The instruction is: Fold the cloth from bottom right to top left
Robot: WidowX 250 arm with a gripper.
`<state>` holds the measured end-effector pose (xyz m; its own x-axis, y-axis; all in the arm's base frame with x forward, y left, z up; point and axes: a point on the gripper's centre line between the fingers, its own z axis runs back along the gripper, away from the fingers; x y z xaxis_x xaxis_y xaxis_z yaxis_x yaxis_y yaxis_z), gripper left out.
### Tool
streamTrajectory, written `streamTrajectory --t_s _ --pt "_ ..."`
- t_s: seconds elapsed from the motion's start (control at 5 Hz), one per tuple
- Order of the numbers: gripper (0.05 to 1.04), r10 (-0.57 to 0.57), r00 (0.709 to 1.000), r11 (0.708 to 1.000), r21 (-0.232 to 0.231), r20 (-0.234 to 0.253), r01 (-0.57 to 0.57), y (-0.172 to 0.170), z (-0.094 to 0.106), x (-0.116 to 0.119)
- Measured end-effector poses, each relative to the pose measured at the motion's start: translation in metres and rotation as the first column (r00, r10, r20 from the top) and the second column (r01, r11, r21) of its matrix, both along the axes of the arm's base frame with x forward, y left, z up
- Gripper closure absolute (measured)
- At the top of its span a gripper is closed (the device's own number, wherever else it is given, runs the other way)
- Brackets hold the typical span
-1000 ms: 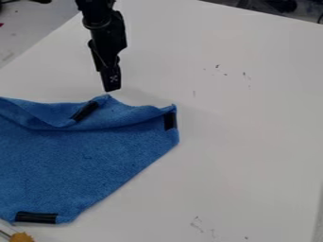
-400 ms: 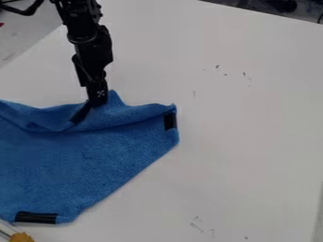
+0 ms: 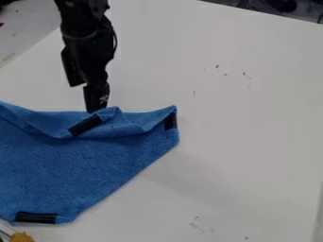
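At the upper left of the frame, my gripper (image 3: pixel 95 108) hangs with its tip raised above the blue cloth (image 3: pixel 82 175), near its top edge in the view. Whether it is spread or pressed together around the fabric I cannot tell. The cloth lies across the left and lower left of the frame, on the white surface (image 3: pixel 246 118).

What has just changed is that top edge: the peak of fabric that stood up beside me a moment ago has dropped and bunched over, and the upper dark strip (image 3: pixel 85 125) has shifted a little down the frame with it. I have risen slightly. The right-hand strip (image 3: pixel 170 121) and the lower strip (image 3: pixel 36 217) keep their places, and so does the slanting lower right edge.

For the task, I judge the next step to be a tug at the upper edge rather than a fold from bottom right to top left. The loose flap there looks rumpled, so it likely needs drawing back up and left. Pushing down could crumple it.
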<state>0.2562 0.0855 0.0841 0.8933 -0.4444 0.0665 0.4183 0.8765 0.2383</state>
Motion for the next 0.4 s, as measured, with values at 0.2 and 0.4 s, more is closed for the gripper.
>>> streamTrajectory --t_s 0.2,0.4 --pt "0.085 0.096 0.995 0.994 -0.051 0.028 -0.094 -0.018 -0.011 -0.040" --pt "0.085 0.152 0.988 0.984 -0.098 0.002 -0.151 -0.020 -0.032 -0.069"
